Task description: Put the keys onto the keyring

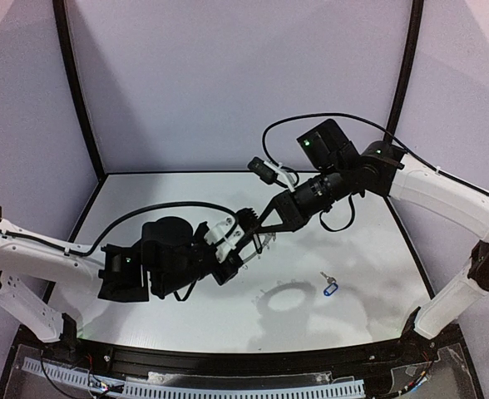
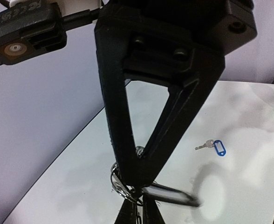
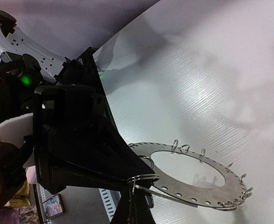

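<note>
Currently: table [image 1: 377,249]; left gripper [image 2: 137,213] and right gripper [image 3: 133,201], tips meeting, both pinched shut on the near rim of the keyring [image 3: 174,189], held aloft, presumably so its loops [image 3: 179,147] stay free for threading; blue-tagged key [image 1: 328,288], lying on the table apart to the right, awaiting pickup.

Arms: two, the left arm [image 1: 37,258] and the right arm [image 1: 436,195].
Hands: two, the left hand [image 1: 246,252] and the right hand [image 1: 259,235].
Keyring: one [image 3: 169,184].
Wire loops [image 3: 183,148]: many along the keyring's edge, too small to count surely.
Keys: one that can be counted [image 1: 323,277].
Blue tags: one [image 1: 331,290], on that key.
Counter: one [image 1: 377,249].
</note>
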{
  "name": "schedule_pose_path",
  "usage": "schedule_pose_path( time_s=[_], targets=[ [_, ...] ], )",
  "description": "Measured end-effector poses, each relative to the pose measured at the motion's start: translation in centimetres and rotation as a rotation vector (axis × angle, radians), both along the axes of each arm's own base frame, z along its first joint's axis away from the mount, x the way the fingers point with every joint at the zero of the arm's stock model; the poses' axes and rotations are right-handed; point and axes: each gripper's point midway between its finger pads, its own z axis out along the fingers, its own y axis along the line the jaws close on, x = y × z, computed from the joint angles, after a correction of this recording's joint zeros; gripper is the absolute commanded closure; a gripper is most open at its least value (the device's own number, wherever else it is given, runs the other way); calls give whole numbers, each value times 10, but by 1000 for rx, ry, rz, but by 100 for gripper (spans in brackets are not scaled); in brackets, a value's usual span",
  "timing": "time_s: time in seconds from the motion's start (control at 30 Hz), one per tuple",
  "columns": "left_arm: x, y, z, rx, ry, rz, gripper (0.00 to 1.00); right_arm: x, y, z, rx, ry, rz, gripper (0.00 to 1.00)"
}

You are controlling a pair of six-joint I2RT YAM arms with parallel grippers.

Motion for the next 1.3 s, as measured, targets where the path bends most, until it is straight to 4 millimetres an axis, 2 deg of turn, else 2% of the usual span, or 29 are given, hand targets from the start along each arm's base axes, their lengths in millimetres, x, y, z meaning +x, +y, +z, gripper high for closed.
schedule_pose_path(
  time_s=[0.4,0.53,0.7,0.9,1.13,1.3],
  targets=[
    [0,0,-1,35,-8,-4,99,3,-4,-2,-22,-4,-30,100],
    [-7,0,-8,70,-47,-53,99,3,-10,-8,-53,73,-71,100],
    [-17,1,-7,91,-119,-128,99,8,-17,-20,-93,213,-110,100],
    [-25,1,-13,128,-173,-194,99,4,-14,-29,-95,361,-75,100],
    [-33,3,-32,182,-203,-253,99,-4,-8,-50,-127,565,-12,100],
    [-38,4,-41,208,-210,-281,99,-7,-9,-65,-179,618,24,100]
  ],
)
